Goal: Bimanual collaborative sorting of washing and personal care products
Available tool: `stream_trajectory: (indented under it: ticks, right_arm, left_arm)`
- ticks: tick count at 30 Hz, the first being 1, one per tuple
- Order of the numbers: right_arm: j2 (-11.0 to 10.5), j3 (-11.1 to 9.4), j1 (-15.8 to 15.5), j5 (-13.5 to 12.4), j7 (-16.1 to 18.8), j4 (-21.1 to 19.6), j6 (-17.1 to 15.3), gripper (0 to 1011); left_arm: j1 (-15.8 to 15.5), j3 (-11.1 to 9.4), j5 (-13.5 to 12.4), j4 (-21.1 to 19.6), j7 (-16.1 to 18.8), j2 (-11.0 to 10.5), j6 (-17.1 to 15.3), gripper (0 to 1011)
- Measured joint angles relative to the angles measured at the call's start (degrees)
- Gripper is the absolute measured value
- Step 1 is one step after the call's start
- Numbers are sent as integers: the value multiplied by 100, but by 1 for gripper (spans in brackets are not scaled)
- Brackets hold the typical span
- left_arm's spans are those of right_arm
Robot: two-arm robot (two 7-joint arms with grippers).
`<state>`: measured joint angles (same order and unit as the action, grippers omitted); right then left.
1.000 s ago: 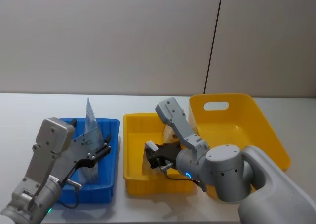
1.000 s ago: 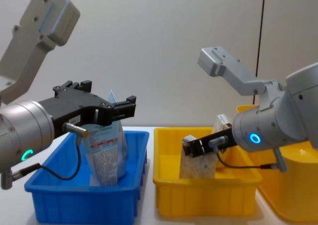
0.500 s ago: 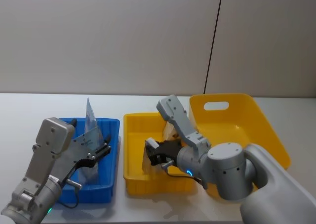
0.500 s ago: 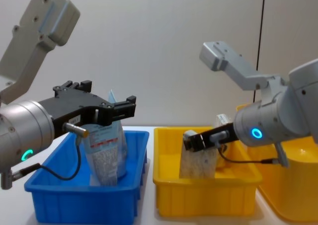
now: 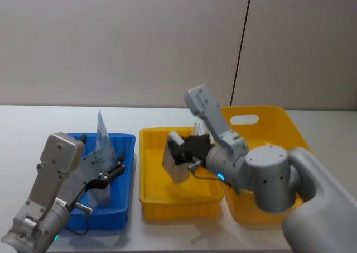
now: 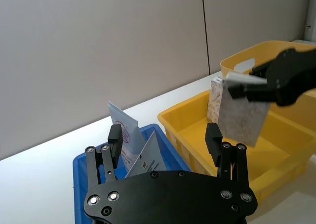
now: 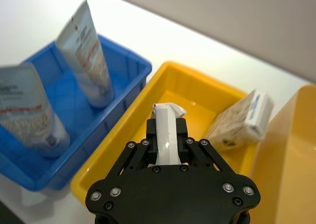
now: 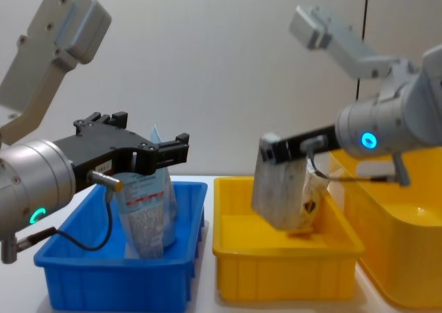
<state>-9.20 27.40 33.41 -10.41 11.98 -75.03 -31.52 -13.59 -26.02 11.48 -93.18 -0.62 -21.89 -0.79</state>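
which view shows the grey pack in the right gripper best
The chest view: the grey pack shows its broad face, held by the right gripper over the middle yellow bin. The left wrist view shows that face farther off, the head view a slanted part, the right wrist view just its thin top edge.

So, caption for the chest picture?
Right gripper holds flat grey-white pack above the smaller yellow plastic bin; left gripper open over blue bin.
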Motion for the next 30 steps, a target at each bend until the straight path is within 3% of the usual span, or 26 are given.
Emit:
stream_trajectory:
  ticks: [11, 25, 30]
  right_arm:
    - [-302, -168, 151, 179, -21, -443, 61, 194]
    - [-1118, -733, 118, 410, -92, -935, -192, 194]
    - [-1287, -902, 41, 419, -98, -987, -266, 194]
  left_arm:
    - [0, 0, 0, 0, 0, 0, 0, 1001]
    - [0, 0, 0, 0, 0, 0, 0, 1001]
    - [0, 0, 0, 0, 0, 0, 0, 1001]
